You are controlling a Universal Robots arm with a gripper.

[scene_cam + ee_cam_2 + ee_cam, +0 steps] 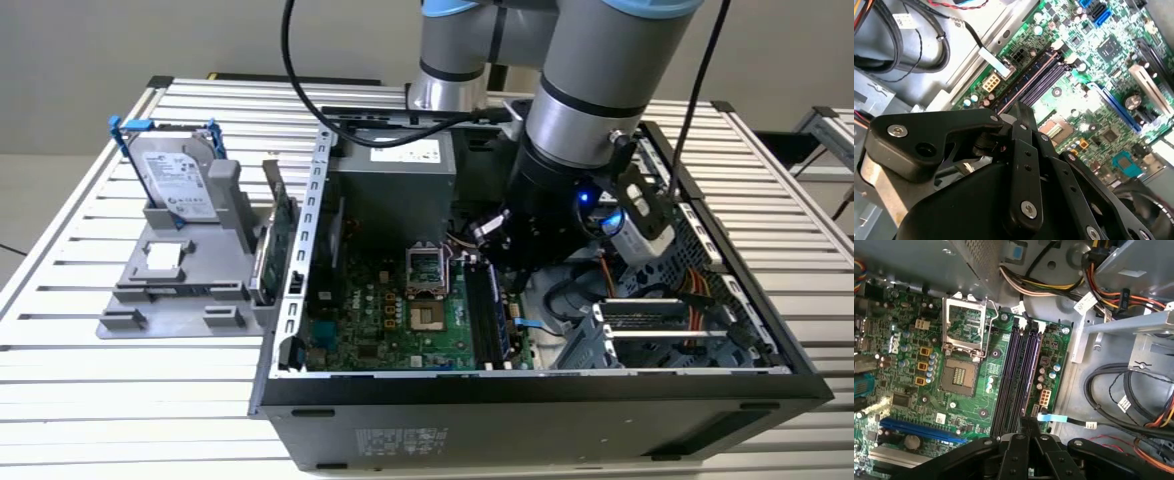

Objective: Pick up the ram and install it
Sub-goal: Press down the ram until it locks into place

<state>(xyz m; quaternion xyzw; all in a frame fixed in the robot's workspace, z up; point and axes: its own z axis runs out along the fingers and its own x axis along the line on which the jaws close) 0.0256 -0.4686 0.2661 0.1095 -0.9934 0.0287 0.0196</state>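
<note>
The arm reaches down into the open computer case, which lies on its side on a slatted metal table. In the exterior view the gripper sits low over the green motherboard, directly above the end of the memory slots nearest the power supply. In the first wrist view the black linkage of the gripper hangs over one end of the parallel dark memory slots, and a narrow dark strip with a thin reddish edge runs along the slot nearest the case wall, in line with the gripper; this appears to be the ram, standing on edge in or on that slot, though whether it is fully seated cannot be told. In the second wrist view the gripper tapers to a closed-looking tip just beside the slot bank, but the fingertips are hidden behind the linkage, so whether the jaws are together, apart or clamped on the ram cannot be told. The open processor socket lies beside the slots. On the exterior view's left, right beside the case, a grey fixture carries a silver hard drive with blue clips, and a green expansion card stands on edge just beside the case wall.
</note>
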